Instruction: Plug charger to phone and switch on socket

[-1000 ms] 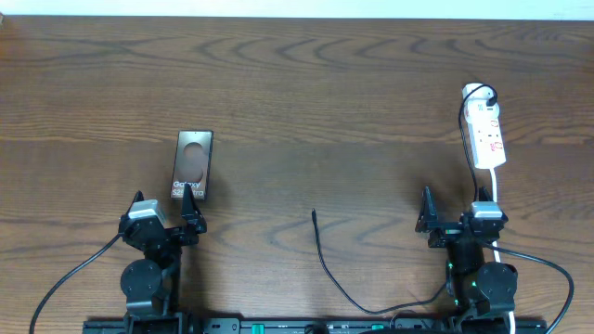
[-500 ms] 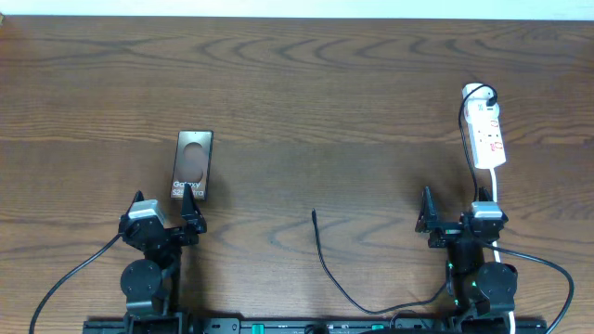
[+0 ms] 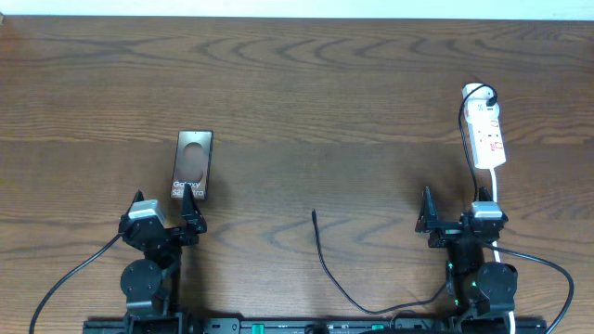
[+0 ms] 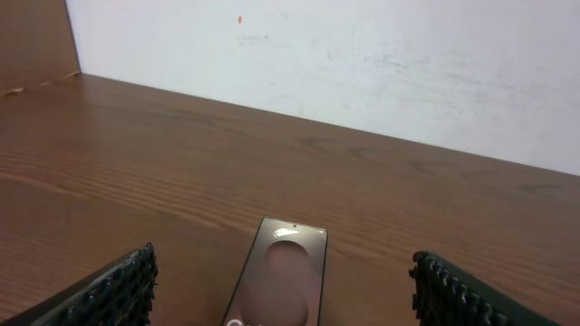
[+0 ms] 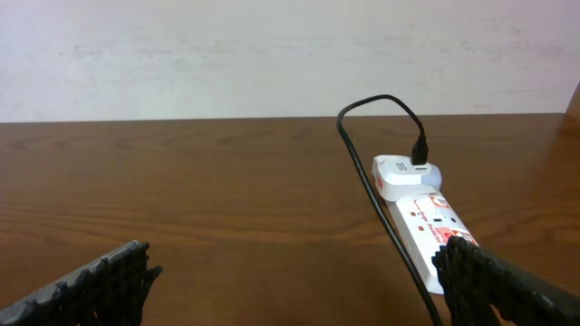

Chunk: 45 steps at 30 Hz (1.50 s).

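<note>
Both arms sit at the near edge of the brown bench [image 3: 306, 83]. The left tool [image 3: 165, 200] is open wide and holds nothing. The right tool [image 3: 454, 206] is open wide too, and it holds nothing.

The phone [image 3: 193, 166] lies flat on the bench just in front of the left tool. In the left wrist view it shows between the two black fingers [image 4: 109, 290]. Its dark face, with an oval mark and white letters, is up.

The charger [image 3: 325, 260] is a long thin black cable that curls across the middle of the bench. Its small plug tip [image 3: 314, 214] lies on the wood between the two arms, well apart from the phone.

The socket [image 3: 486, 136] lies at the far right, ahead of the right tool. A white block [image 5: 405, 172] is plugged into its far end, and a thin black wire [image 5: 381, 104] is stuck into that block. The white cord [image 3: 495, 195] runs from the socket back toward the right arm. I cannot tell if the little red switches are on.
</note>
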### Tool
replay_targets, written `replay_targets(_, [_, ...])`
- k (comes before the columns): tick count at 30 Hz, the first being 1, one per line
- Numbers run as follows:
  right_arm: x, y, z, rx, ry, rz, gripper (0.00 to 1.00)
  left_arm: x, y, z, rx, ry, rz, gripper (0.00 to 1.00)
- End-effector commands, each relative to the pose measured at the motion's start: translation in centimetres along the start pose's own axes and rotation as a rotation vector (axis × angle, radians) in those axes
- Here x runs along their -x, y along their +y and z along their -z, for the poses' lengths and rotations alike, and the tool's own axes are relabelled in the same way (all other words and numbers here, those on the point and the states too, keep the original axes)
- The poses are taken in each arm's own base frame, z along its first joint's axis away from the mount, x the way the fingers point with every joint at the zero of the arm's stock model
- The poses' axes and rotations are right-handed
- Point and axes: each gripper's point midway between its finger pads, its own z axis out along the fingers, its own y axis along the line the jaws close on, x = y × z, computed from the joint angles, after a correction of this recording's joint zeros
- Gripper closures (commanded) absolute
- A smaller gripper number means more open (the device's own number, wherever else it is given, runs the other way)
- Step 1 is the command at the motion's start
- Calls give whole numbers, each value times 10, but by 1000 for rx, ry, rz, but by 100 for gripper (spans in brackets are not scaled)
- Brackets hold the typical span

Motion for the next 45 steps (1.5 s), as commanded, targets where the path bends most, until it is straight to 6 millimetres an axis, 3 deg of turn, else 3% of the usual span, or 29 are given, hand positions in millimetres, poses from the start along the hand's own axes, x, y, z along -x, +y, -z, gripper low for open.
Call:
replay_targets(1, [-2,-1,0,-3,9,-13,1,-16,5,-1,20,48,-15,12])
replay_targets(35, [-2,-1,0,-3,9,-13,1,-14,2,0,9,45,-14,12])
replay_targets(40, [-2,-1,0,-3,9,-13,1,3,-8,4,-38,26,6,12])
replay_targets(45, [-2,-1,0,-3,9,-13,1,48,-17,11,-54,-18,5,12])
